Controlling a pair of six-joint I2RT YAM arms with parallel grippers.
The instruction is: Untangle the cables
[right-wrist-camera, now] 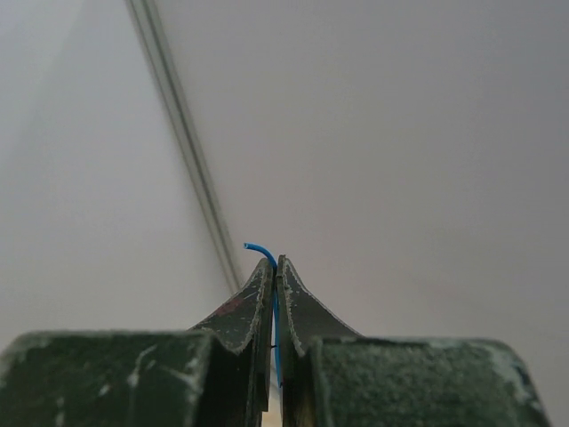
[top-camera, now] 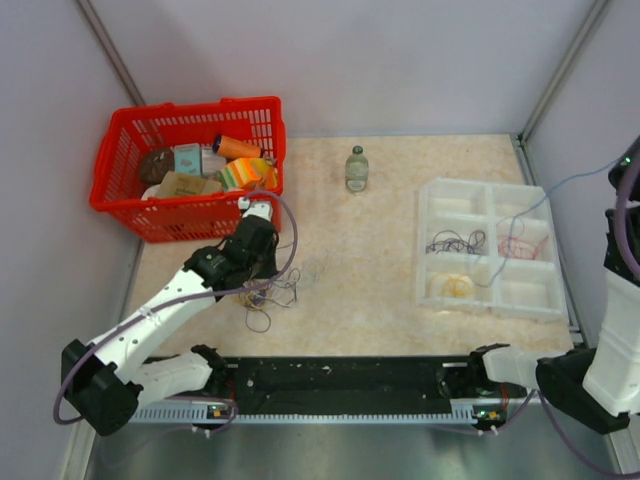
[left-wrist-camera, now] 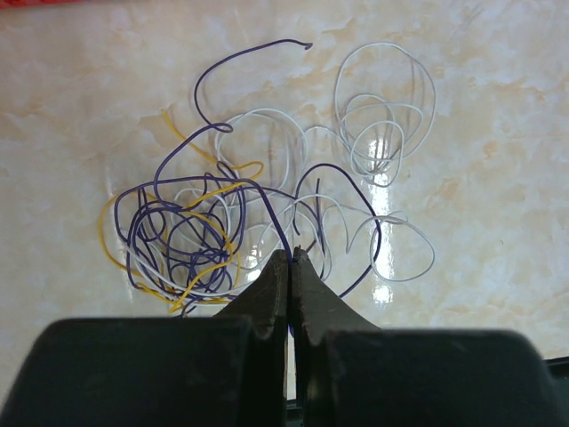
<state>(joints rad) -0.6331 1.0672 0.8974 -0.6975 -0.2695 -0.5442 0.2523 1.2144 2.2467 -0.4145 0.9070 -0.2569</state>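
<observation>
Top external view: packaging print in red basket (top-camera: 120,205) too small to read; bottle (top-camera: 357,168) label unreadable. White tray (top-camera: 487,186) holds purple coil (top-camera: 455,242), red coil (top-camera: 520,245) and yellow coil (top-camera: 452,287), each in separate compartment. Cables (left-wrist-camera: 187,240) lie in loose tangle on counter (left-wrist-camera: 498,178): thin purple, yellow, white loops. Left tool (left-wrist-camera: 290,256) clenched, purple cable (left-wrist-camera: 271,218) pinched at tips. Right tool (right-wrist-camera: 276,263) clamped on blue cable (right-wrist-camera: 260,250), off counter.

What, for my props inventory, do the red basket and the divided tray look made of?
Red basket: probably moulded plastic, judging by its uniform glossy colour and thin lattice walls. Divided tray: apparently translucent whitish plastic, with a soft sheen and thin moulded dividers.
</observation>
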